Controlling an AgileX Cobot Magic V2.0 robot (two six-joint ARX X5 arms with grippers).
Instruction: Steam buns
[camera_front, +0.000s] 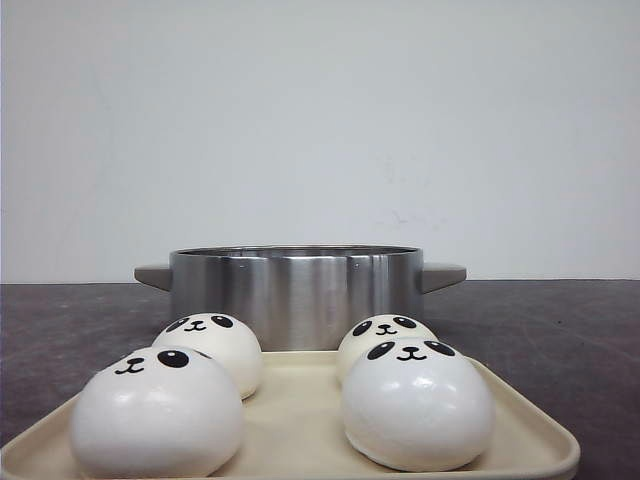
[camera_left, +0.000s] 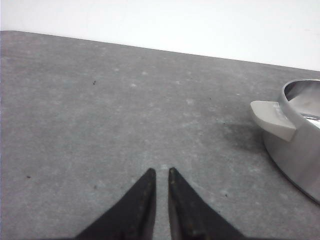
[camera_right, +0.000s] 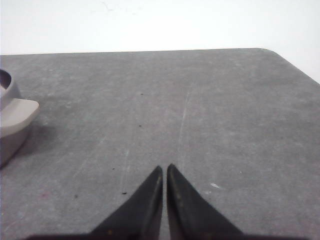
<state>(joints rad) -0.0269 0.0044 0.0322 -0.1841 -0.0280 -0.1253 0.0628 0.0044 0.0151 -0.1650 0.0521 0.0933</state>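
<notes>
Four glossy white dome-shaped panda-face buns on a shallow beige rectangular tray (camera_front: 520, 420) at the near edge of the dark grey table (camera_front: 60, 330). Front-left bun (camera_front: 157, 412) and front-right bun (camera_front: 418, 403) nearest the camera; rear-left bun (camera_front: 212, 345) and rear-right bun (camera_front: 385, 335) just behind, each partly hidden by the one in front. All four upright, black oval eyes and small mouths facing forward.

Directly behind the tray, a round brushed-steel pot (camera_front: 295, 290) with grey side handles, lid off, inside not visible.

Left gripper (camera_left: 161, 172): black pointed fingers nearly together, a thin gap between the tips, nothing held, low over bare table, with the pot's handle (camera_left: 272, 119) off to one side.

Right gripper (camera_right: 164, 169): fingers pressed almost closed, empty, over bare table, well apart from the pot's other handle (camera_right: 19, 114).
</notes>
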